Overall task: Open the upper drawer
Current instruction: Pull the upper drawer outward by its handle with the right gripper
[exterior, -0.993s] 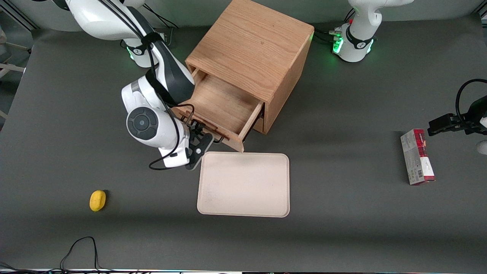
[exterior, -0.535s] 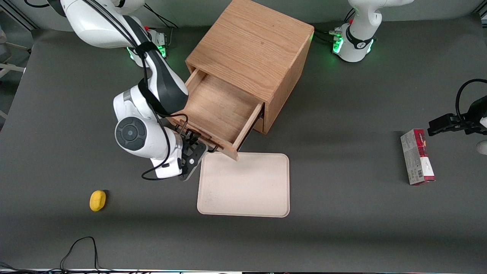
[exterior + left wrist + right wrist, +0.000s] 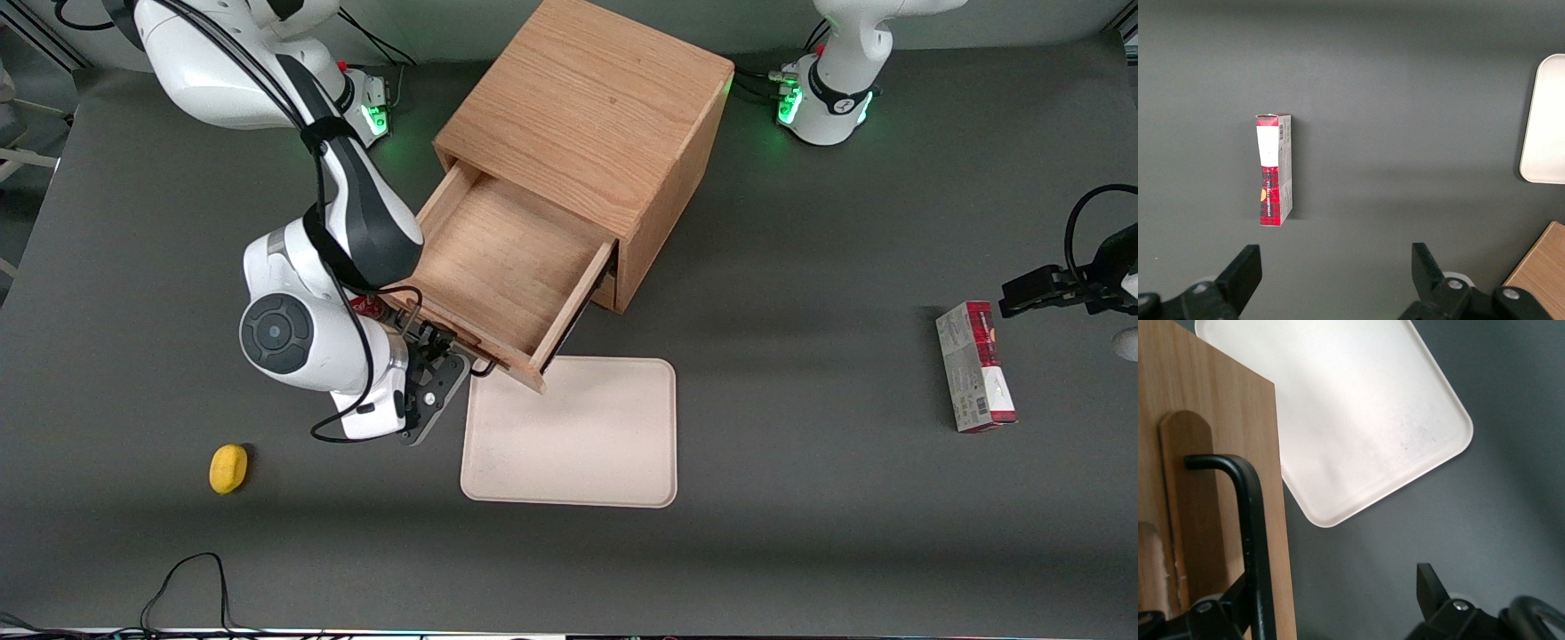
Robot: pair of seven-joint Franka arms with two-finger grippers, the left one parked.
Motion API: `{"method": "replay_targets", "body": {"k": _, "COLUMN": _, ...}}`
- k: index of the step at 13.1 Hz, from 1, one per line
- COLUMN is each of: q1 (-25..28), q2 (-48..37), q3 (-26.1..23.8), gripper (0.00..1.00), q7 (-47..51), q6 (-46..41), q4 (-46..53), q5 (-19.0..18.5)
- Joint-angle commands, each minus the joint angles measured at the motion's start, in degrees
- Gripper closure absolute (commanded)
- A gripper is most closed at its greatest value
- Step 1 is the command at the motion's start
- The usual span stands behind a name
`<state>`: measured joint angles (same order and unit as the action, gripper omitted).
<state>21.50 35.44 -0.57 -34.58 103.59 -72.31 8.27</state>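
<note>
Over the preceding second the upper drawer [image 3: 498, 267] had slid farther out of the cabinet [image 3: 591, 111], and the gripper [image 3: 436, 356] had travelled with it toward the front camera and the working arm's end of the table.

The cabinet stood on the dark table [image 3: 800, 533], angled to the camera. The upper drawer projected from its front — its tray floor lay exposed, and its front corner overhung the rim of the cream tray [image 3: 569, 433].

The cream tray lay flat on the table, nearer the front camera than the cabinet. A red-and-grey carton [image 3: 974, 366] lay toward the parked arm's end; a small yellow object [image 3: 228, 468] lay toward the working arm's end.

The gripper was at the drawer front, at the black bar handle [image 3: 1251, 520]. In the right wrist view one finger [image 3: 1225, 613] sat against the bar and the other stood well apart — the jaws appeared spread, with the bar hooked rather than clamped.
</note>
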Motion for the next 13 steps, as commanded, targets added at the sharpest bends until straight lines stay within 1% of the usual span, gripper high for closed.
{"method": "replay_targets", "body": {"k": 1, "q1": -2.07, "q2": 2.0, "q3": -0.31, "gripper": 0.0, "q7": -3.11, "q6": -0.14, "q4": 3.14, "q5": -0.18}}
{"method": "replay_targets", "body": {"k": 4, "q1": -3.56, "q2": 2.79, "q3": -0.31, "gripper": 0.0, "q7": -4.53, "q6": -0.05, "q4": 3.84, "q5": -0.01}}
{"method": "replay_targets", "body": {"k": 7, "q1": -3.66, "q2": 4.1, "q3": -0.31, "gripper": 0.0, "q7": -3.91, "q6": 0.21, "q4": 5.86, "q5": 0.17}}
{"method": "replay_targets", "body": {"k": 13, "q1": -4.09, "q2": 4.99, "q3": -0.31, "gripper": 0.0, "q7": -3.12, "q6": 1.7, "q4": 6.74, "q5": 0.34}}
